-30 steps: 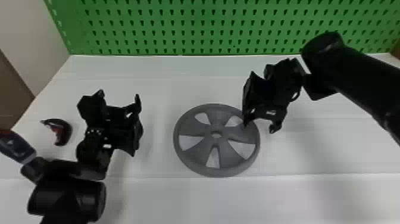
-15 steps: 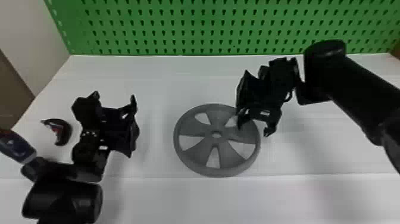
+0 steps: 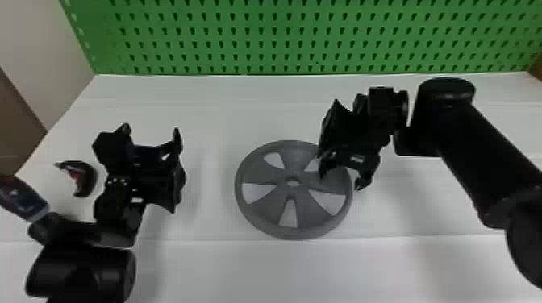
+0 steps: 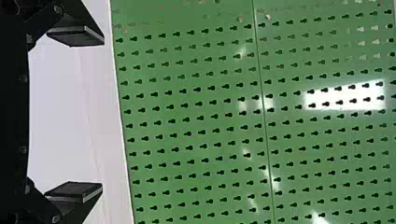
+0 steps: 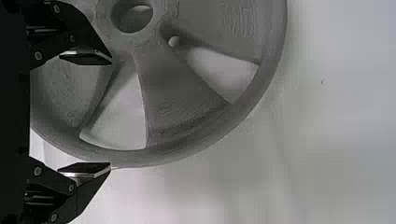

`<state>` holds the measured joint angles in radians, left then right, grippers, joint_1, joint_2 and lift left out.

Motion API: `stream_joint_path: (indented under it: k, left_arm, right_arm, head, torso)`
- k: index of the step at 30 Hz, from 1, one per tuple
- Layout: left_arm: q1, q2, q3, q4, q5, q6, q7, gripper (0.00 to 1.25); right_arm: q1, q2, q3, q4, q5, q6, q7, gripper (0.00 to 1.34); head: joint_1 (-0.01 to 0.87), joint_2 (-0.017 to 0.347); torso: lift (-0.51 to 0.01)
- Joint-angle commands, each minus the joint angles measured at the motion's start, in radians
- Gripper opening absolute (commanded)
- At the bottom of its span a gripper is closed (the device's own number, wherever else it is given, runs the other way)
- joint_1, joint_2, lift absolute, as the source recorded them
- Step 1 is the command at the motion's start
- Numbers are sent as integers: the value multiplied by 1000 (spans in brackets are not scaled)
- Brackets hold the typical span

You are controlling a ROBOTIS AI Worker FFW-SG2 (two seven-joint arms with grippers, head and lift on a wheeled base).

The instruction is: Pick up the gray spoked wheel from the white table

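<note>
Right now, your gray spoked wheel (image 3: 268, 209) lies flat on the white table (image 3: 209, 100). You have the right gripper (image 3: 341, 181) at the wheel's right side, fingers spread, one over the wheel and the other just outside its rim; you can't tell whether either touches it. Your left gripper (image 3: 151, 131) is left of the wheel, well apart, fingers also spread. Beyond the wheel, you see a green pegboard (image 3: 268, 24).
</note>
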<state>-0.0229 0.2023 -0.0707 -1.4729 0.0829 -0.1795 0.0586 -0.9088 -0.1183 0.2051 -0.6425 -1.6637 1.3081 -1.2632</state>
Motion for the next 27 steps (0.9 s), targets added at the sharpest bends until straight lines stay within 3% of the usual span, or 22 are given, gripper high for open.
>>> stream_joint_path:
  k: [1,6,18,27]
  left_arm:
    - [3,3,2,-4,1,0,3,1071]
    - [6,5,2,-6,3,0,6,1071]
    - [12,9,5,-12,6,0,7,1071]
    - [18,11,11,-18,8,0,12,1071]
  right_arm:
    - [41,8,-84,-36,41,-1,-21,882]
    - [67,11,-113,-77,82,0,-25,882]
    - [173,20,-224,-207,85,11,-35,882]
    - [214,34,-248,-302,36,26,-216,882]
  head:
    - [806,44]
    - [806,44]
    - [806,44]
    - [806,44]
  torso:
    - [-98]
    - [-98]
    - [-98]
    - [-98]
